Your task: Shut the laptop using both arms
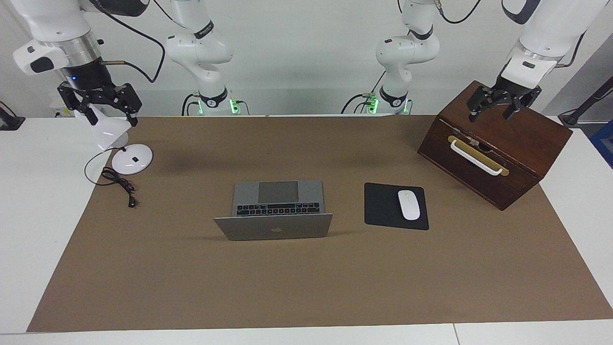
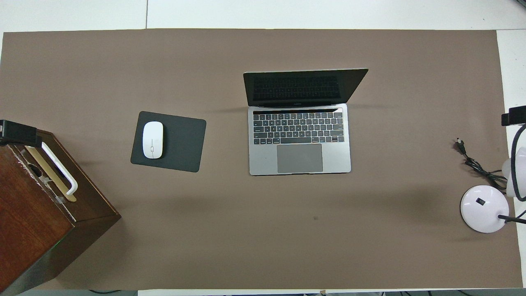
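Facing the robots, the thin silver-grey metal laptop (image 1: pixel 274 211) stands open mid-mat, the right gripper (image 1: pixel 98 108) spread over the white lamp (image 1: pixel 117 139), the left gripper (image 1: pixel 495 103) spread over the brown wooden box (image 1: pixel 498 143); from overhead, the laptop (image 2: pixel 299 139) sits beside the black mouse pad (image 2: pixel 181 142).

Two arms (image 1: pixel 201 48), one laptop (image 1: pixel 278 211), one mouse (image 1: pixel 408 204) on one pad (image 1: pixel 383 206), one lamp (image 1: pixel 131 158), one wooden box (image 1: pixel 498 143)
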Controlling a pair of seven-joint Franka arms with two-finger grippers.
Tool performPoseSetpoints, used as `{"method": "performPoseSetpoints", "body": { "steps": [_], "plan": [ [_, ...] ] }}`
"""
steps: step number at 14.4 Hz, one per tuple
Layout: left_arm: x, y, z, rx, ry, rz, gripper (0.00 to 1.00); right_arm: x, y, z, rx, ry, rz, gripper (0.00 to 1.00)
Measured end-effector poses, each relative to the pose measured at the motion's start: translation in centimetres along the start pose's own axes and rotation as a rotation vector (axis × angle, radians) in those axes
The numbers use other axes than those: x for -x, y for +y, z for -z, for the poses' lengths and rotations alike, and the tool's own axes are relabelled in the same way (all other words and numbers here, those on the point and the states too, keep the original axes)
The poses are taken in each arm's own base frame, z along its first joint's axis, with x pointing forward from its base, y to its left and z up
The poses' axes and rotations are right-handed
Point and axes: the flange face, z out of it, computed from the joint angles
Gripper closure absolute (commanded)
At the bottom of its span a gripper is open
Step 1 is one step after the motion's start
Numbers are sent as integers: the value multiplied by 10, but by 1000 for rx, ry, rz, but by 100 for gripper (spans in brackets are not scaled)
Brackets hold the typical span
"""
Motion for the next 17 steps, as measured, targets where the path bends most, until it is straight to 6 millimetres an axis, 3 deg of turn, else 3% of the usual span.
{"method": "performPoseSetpoints", "body": {
  "steps": [5, 6, 7, 13, 14, 17],
  "plan": [
    [0, 0, 0, 0, 0, 0, 3, -30, 10, -16, 10, -2, -18, 6],
    [0, 0, 0, 0, 0, 0, 56, -39, 12, -20, 13, 1, -21, 6],
    [0, 0, 0, 0, 0, 0, 100, -50, 13, -24, 17, 10, -22, 7],
    [0, 1, 0, 13, 0, -1, 100, -105, 11, -61, 35, 141, -14, 12],
    [0, 2, 0, 17, 0, -1, 100, -112, 11, -67, 38, 165, -12, 18],
    [0, 5, 0, 41, 1, -2, 100, -132, 10, -83, 46, 251, -8, 53]
  ]
}}
